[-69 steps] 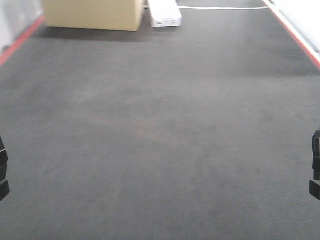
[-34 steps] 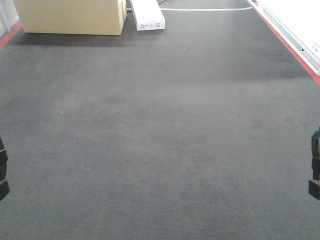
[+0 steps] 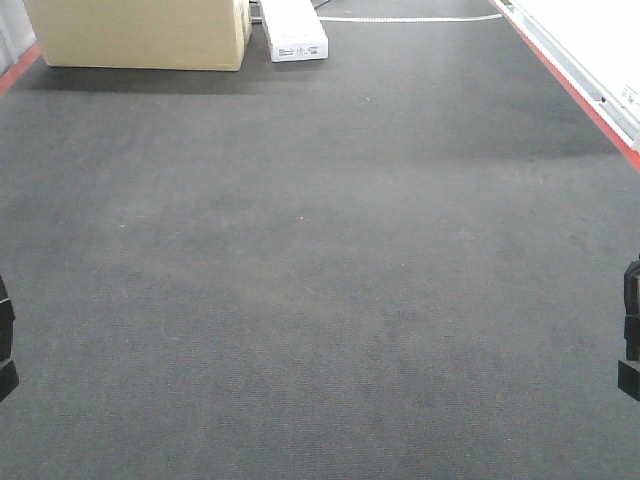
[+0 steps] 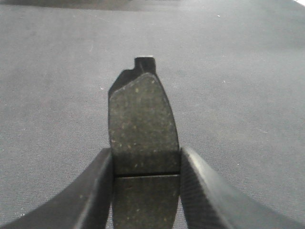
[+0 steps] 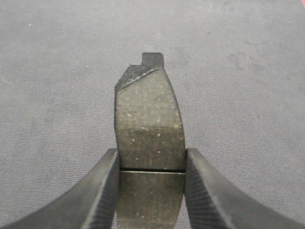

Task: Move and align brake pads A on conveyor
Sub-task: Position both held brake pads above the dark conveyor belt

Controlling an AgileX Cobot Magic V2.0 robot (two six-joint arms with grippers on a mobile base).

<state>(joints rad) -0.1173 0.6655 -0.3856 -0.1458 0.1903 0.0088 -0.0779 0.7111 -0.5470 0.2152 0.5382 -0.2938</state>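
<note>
The left wrist view shows my left gripper [image 4: 146, 164] shut on a dark speckled brake pad [image 4: 140, 119], its centre groove level with the fingertips and its notched end pointing away, held above the conveyor [image 4: 238, 71]. In the right wrist view my right gripper [image 5: 151, 162] is shut the same way on a second brake pad [image 5: 148, 119]. In the front view only slivers of the two arms show, one at the left edge [image 3: 5, 350] and one at the right edge [image 3: 631, 330], over the wide dark grey conveyor [image 3: 320, 260]. No pads lie on the belt in view.
A tan cardboard box [image 3: 140, 30] and a white box [image 3: 293, 30] stand at the far end of the belt. Red stripes run along the right edge [image 3: 580, 90] and the far left edge [image 3: 15, 68]. A white line [image 3: 410, 19] crosses at the back.
The front view has shifted: the boxes at the far end moved left in the picture over the last second, then held still. The arm slivers stay at the frame edges.
</note>
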